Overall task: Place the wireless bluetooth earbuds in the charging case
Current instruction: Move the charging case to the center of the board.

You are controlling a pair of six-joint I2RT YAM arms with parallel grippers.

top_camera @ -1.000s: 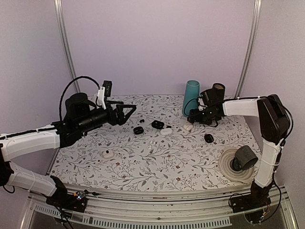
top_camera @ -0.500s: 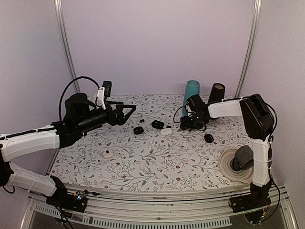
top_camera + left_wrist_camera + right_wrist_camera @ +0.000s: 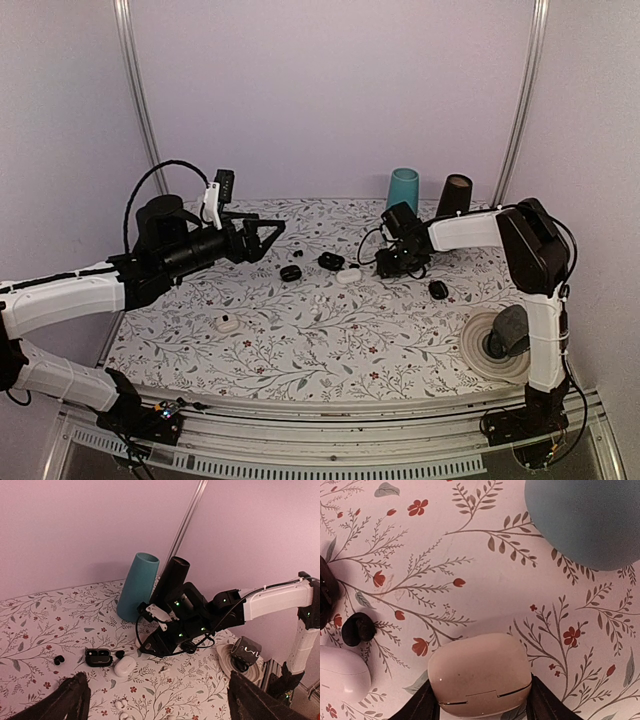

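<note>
My right gripper (image 3: 389, 267) is low on the table in front of the teal cup. In the right wrist view its fingers (image 3: 420, 706) press both sides of a closed white case (image 3: 480, 672). A black earbud (image 3: 357, 629) lies left of it, beside a second white case (image 3: 342, 674). In the left wrist view an open black case (image 3: 98, 657) sits with black earbuds (image 3: 119, 653) next to it, and white earbuds (image 3: 163, 669) lie loose on the cloth. My left gripper (image 3: 275, 232) is open and empty above the back left of the table.
A teal cup (image 3: 403, 188) and a black cup (image 3: 455, 195) stand at the back. A plate (image 3: 478, 356) with a dark mug is at the front right. A closed black case (image 3: 438, 289), a black case (image 3: 291, 273) and a white case (image 3: 229, 324) lie on the floral cloth.
My right gripper has moved left and down from beside the cups onto the white case, which now sits between its fingers. The left arm has not moved.
</note>
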